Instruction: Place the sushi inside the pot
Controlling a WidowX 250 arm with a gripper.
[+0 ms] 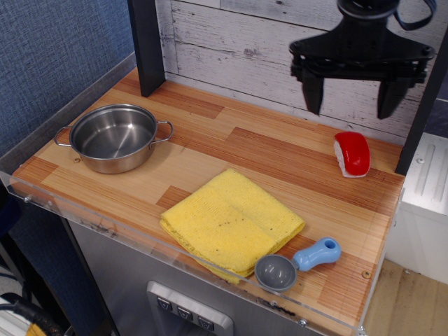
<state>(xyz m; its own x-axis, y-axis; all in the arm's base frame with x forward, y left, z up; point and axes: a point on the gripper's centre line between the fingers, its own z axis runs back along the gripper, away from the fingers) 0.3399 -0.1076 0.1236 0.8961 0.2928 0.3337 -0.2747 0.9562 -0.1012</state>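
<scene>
The sushi (353, 153), red on top with a white base, lies on the wooden table near the back right corner. The pot (113, 137), a shallow steel pot with two wire loop handles, stands empty at the left of the table. My gripper (350, 106) is black, open and empty. It hangs in the air at the back right, above and just behind the sushi, its two fingers spread wider than the sushi.
A folded yellow cloth (232, 220) lies in the middle front. A grey scoop with a blue handle (297, 263) lies at the front right edge. A dark post (145, 45) stands at the back left, another post (425, 98) at the right. A plank wall runs behind.
</scene>
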